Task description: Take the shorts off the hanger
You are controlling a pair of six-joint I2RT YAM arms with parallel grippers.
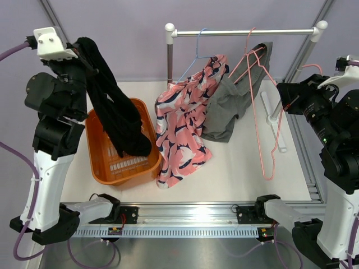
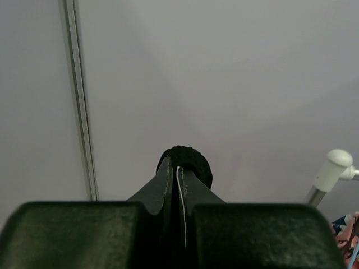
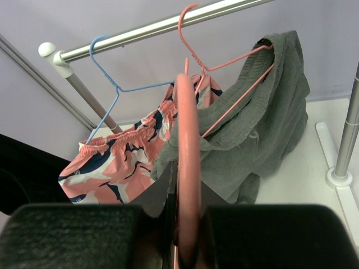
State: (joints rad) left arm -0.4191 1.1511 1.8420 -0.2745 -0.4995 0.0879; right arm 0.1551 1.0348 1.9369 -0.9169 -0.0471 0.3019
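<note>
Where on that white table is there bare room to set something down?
The bare tabletop in front, between the patterned shorts and the dangling pink hanger. It is crowded behind under the gray shorts, and the orange basket fills the left.

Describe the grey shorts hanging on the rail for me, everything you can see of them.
The grey shorts are plain, made of soft, knit-looking cloth with a ribbed waistband. They hang crookedly on a pink hanger hooked over the metal rail, bunched toward one end, with their folds drooping toward the white table. One edge seems to touch the patterned pink shorts on the next hanger.
</note>
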